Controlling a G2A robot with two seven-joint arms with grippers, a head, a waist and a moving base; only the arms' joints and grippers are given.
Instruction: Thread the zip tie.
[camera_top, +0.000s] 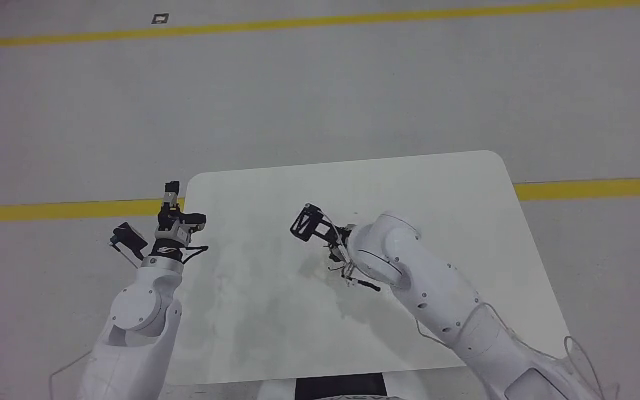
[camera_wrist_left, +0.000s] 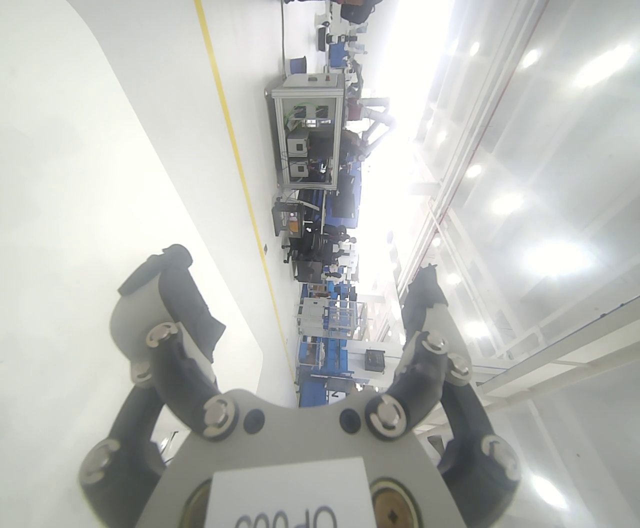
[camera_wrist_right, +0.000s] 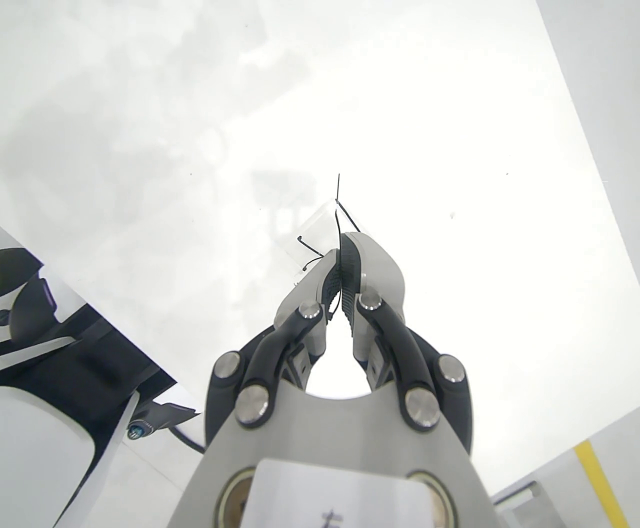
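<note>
One white label with dark print on the base of each tool, two in all, each cut off by the picture edge in its wrist view and left unread. Counted from above: two arms, two tools, one white desk, two yellow floor lines beyond it. Right tool clamped tight on one thin black zip tie, ribbed pads pressed together, tie running down between them and poking straight out past the tips. Just past those tips, one small clear plastic piece crossed by a thin black hooked strand; cannot tell whether part of the same tie. Left tool spread wide apart, desk edge to one side of it, workshop cabinets far beyond its fingers. Top view good for spacing: right tool over the desk's middle, left tool at the desk's edge, well apart from the right one. Right wrist view good for the pinch itself, too fine to make out from above.
</note>
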